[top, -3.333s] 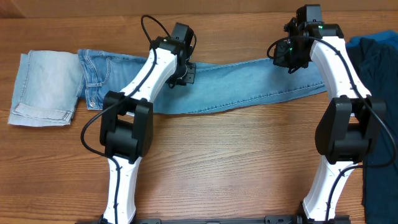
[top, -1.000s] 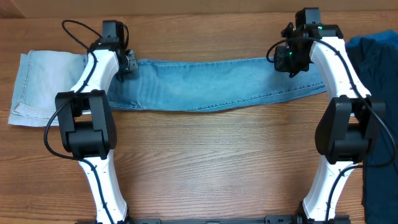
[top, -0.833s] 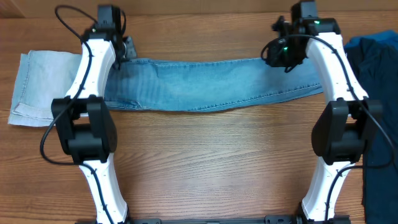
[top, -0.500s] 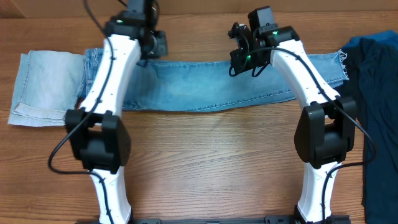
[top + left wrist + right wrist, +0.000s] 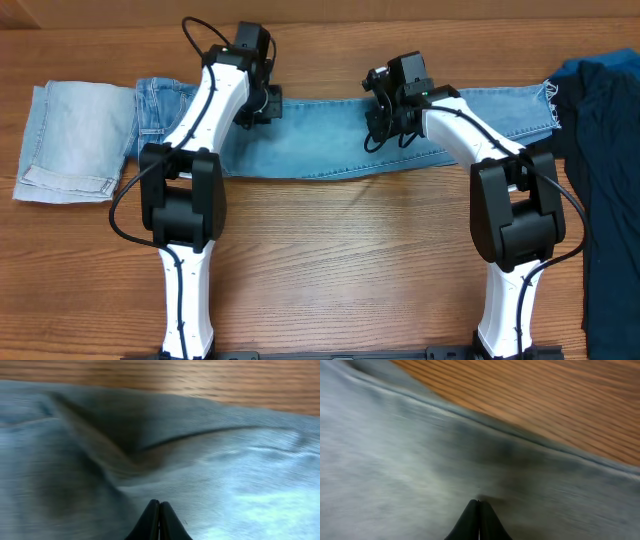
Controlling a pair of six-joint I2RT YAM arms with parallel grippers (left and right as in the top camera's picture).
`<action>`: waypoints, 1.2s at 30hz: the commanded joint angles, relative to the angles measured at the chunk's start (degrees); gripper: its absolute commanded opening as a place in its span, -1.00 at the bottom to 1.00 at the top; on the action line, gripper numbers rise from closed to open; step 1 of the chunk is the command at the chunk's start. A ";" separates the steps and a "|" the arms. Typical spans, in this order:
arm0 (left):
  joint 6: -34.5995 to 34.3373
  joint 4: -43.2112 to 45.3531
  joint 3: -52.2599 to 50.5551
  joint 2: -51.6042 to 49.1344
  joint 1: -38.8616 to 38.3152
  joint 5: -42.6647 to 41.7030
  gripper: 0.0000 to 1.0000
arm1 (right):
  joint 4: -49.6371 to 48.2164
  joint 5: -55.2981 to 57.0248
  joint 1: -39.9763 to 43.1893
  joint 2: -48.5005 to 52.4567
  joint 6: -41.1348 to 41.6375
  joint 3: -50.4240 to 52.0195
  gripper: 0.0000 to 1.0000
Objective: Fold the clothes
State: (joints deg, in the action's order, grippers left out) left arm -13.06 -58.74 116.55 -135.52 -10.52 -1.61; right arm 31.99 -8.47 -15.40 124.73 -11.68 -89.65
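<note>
The jeans [image 5: 330, 140] are laid flat on the table [image 5: 350, 260] at its 12 o'clock side. Their long axis is stretched from 9 to 3 o'clock, with the waist pointed to 9 and the frayed hem to 3. The left gripper [image 5: 159, 510] and the right gripper [image 5: 479, 510] are clenched tight over the denim.

No text, label, brand, number or sign was legible, not on the jeans [image 5: 320, 145], the paler folded denim [image 5: 75, 140] at 9 o'clock, or the dark garment [image 5: 610, 120] at 3 o'clock
</note>
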 commanded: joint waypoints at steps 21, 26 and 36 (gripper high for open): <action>2.80 -0.94 -0.26 -2.05 16.50 13.86 -0.92 | 1.66 7.82 25.18 2.86 6.34 0.55 -0.92; 3.28 -0.79 0.20 -1.95 17.53 15.02 -0.92 | 1.62 7.76 25.07 2.73 6.38 0.22 -0.92; 0.63 -11.54 18.05 1.64 13.70 13.86 -0.86 | 16.59 6.38 25.77 -3.89 16.87 -14.73 0.08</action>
State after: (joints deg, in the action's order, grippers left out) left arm -11.60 -67.44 128.42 -136.09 5.23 12.01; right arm 45.65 -5.13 9.26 125.78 -2.11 -99.61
